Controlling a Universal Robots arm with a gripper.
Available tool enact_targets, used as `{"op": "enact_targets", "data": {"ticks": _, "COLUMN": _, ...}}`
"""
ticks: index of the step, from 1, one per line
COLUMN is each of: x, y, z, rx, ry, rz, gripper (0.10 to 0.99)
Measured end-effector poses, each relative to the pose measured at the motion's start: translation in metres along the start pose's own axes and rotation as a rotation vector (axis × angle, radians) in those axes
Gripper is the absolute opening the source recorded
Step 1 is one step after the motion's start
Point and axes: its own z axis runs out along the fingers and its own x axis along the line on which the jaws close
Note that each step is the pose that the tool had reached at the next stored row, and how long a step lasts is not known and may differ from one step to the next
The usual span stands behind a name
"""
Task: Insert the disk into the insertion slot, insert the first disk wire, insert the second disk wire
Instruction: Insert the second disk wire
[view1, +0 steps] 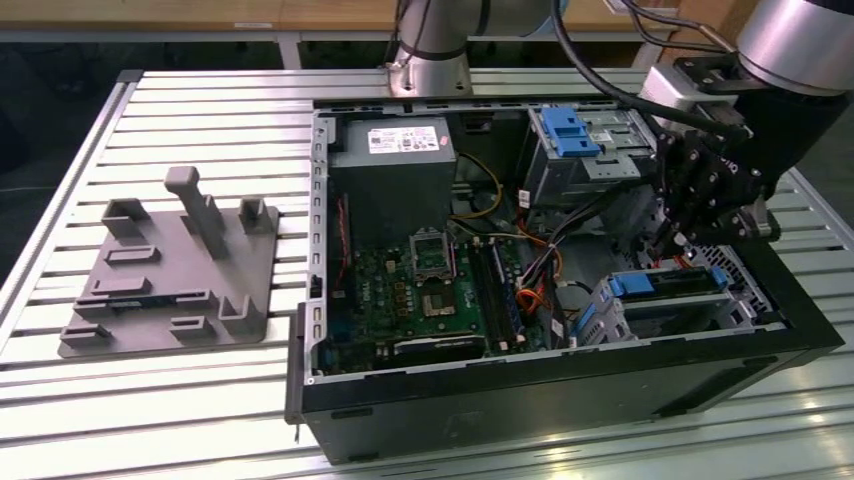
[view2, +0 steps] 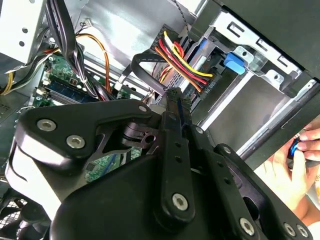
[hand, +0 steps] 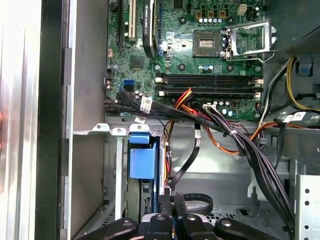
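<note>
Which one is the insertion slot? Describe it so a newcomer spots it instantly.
Find the black computer case on the slatted table. At its end toward the exterior view's right, under the gripper, sits the insertion slot: a low silver cage, unlike the taller blue-latched bay.

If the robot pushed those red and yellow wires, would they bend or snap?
The red and yellow wires would probably bend: they already curve loosely. They would likely spring back partway, being bundled together. Their plugged end might resist, since it sits by the insertion slot.
</note>
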Motion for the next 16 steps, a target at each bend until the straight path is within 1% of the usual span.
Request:
{"op": "enact_targets", "data": {"ticks": 3, "x": 0.0055, "y": 0.0001, "z": 0.0003, "rx": 0.000, "ry": -0.0044, "rz": 0.000, "gripper": 0.145}}
{"op": "enact_targets", "data": {"ticks": 8, "x": 0.0142, "y": 0.0002, "z": 0.0008, "rx": 0.000, "ry": -0.0066, "rz": 0.001, "gripper": 0.145}}
{"op": "enact_targets", "data": {"ticks": 16, "x": 0.0157, "y": 0.0002, "z": 0.0011, "rx": 0.000, "ry": -0.0070, "rz": 0.001, "gripper": 0.145}}
